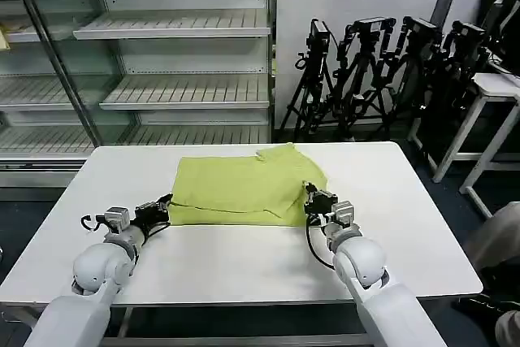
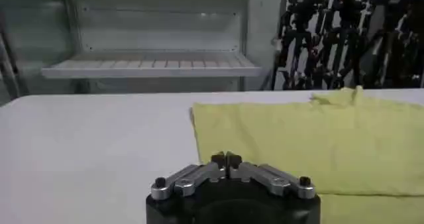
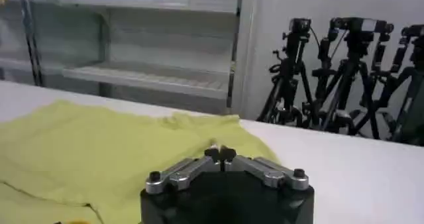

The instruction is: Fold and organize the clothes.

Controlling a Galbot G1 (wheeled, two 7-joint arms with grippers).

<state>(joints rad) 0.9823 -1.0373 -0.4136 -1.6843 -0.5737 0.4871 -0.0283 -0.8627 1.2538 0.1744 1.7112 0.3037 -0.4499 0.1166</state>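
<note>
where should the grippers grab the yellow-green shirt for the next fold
Probably the two near corners of the T-shirt. It lies flat, already folded into a rough rectangle with its long near edge facing the robot. The left gripper sits by the near left corner, fingers shut, and the right gripper by the near right corner, also shut. Come in low from the robot's side along the table and pinch all layers.

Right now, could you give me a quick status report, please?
Left gripper and right gripper shut, empty, at shirt's near corners. T-shirt folded on table. Nothing in the way.
</note>
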